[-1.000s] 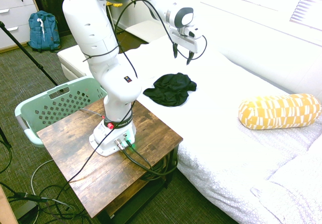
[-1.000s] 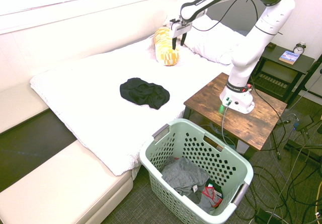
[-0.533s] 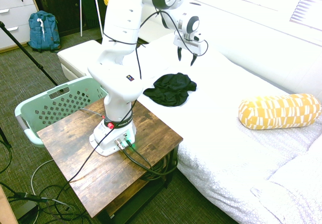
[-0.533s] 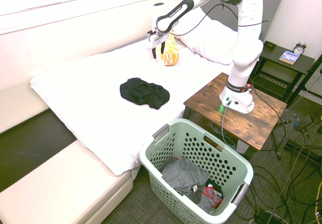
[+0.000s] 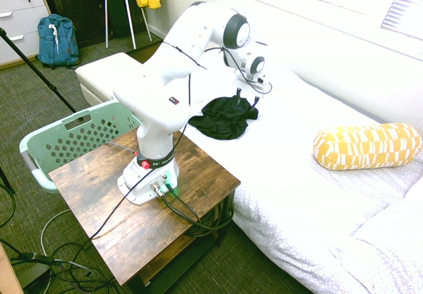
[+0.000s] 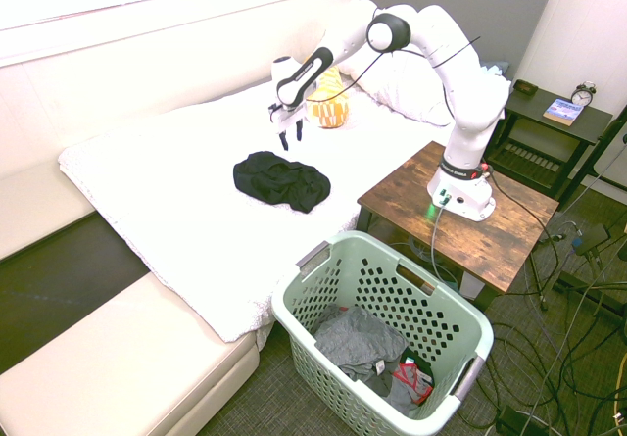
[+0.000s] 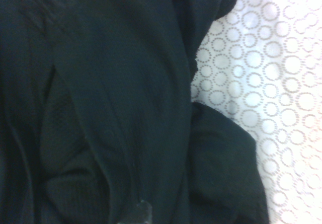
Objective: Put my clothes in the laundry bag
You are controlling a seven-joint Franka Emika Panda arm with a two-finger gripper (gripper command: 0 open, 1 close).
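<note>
The clothes, a crumpled black garment [image 5: 223,117] [image 6: 281,179], lie on the white bed [image 5: 297,175] near its edge beside the arm's table. My gripper [image 5: 246,98] [image 6: 289,141] hangs open, fingers pointing down, just above the garment's edge on the wall side, with nothing between them. Black fabric [image 7: 100,108] fills most of the wrist view, with circle-patterned sheet [image 7: 266,83] along one side. The laundry bag is a mint-green perforated basket [image 5: 73,139] [image 6: 323,252] standing on the floor by the bed and table, with some grey cloth [image 6: 358,343] inside.
A yellow-and-white bolster pillow [image 5: 367,145] [image 6: 326,111] lies further up the bed near white pillows. The wooden side table [image 5: 198,175] [image 6: 509,230] stands beside the bed and the basket. A blue backpack [image 5: 57,39] leans at the dresser. A low cream bench [image 6: 127,367] adjoins the bed's foot.
The arm has swung along the bed away from the yellow pillow and dropped down, bringing the open gripper from high above the bed to just over the black garment.
</note>
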